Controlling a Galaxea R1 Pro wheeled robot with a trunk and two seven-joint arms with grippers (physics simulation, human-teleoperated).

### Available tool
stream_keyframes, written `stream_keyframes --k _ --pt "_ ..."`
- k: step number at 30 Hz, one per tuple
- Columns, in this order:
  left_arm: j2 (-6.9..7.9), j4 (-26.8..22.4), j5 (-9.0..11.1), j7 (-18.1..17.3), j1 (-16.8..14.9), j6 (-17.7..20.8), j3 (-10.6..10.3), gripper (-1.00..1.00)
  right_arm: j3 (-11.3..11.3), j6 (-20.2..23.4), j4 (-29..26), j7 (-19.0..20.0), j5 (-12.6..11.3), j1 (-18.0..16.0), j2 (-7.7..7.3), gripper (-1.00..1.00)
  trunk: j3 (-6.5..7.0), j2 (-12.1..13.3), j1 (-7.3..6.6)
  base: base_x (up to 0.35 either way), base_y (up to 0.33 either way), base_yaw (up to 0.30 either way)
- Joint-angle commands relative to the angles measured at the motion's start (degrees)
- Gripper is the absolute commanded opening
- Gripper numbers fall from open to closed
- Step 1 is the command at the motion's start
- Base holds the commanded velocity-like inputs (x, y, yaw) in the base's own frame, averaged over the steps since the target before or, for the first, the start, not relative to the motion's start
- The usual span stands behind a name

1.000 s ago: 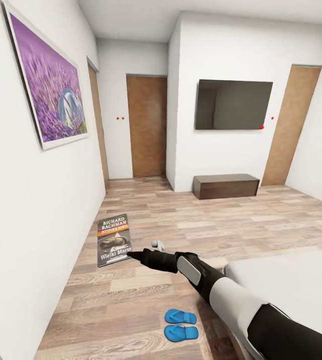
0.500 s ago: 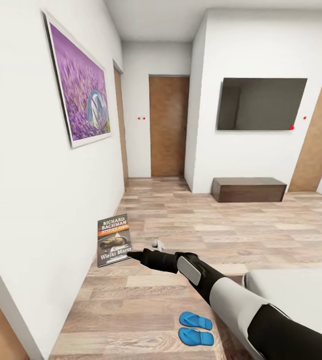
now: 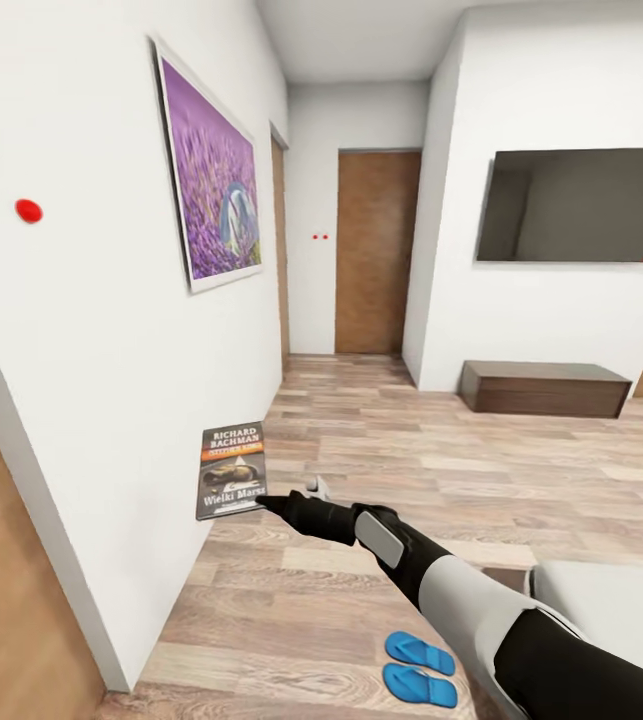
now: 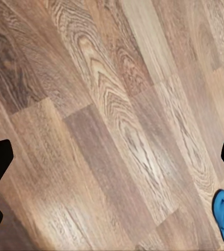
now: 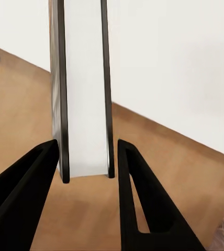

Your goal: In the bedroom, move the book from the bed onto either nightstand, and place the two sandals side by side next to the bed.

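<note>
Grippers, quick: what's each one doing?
Right gripper: closed on the book.
Left gripper: open, empty, above the floor.

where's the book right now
The book is held up off the floor in the right gripper, left of centre in the head view beside the white wall, below the purple picture; the sandals lie lower right.

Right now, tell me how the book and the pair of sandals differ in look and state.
The book has a dark cover with white lettering and an orange band; the sandals are plain bright blue. The book is held off the floor in the right claw; the sandals lie side by side on the wood floor. The book is thick; the sandals are thin and flat.
</note>
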Motion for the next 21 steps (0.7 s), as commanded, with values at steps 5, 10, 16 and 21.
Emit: stream_keyframes --k 5,10,16,21 --pt "0.08 0.13 0.06 -0.31 -0.06 -0.15 0.14 1.0 0.15 0.29 0.64 0.14 -1.16 -0.09 0.0 -1.0 -0.07 -0.04 0.0 0.0 0.0 0.078" --pt "0.11 0.13 0.01 -0.32 -0.06 -0.15 0.08 1.0 0.07 0.15 1.12 0.14 -1.33 -0.08 0.0 -1.0 -0.07 -0.04 0.0 0.0 0.0 0.021" --pt "0.17 0.13 -0.05 -0.35 -0.06 -0.15 0.01 1.0 0.03 -1.11 3.56 0.15 -2.11 -0.08 0.0 -1.0 -0.07 -0.04 0.0 0.0 0.0 0.006" --pt "0.24 0.13 -0.09 -0.35 -0.06 -0.15 -0.02 1.0 0.01 -2.91 6.13 0.28 -5.51 -0.09 0.0 -1.0 -0.07 -0.04 0.0 0.0 0.0 0.001"
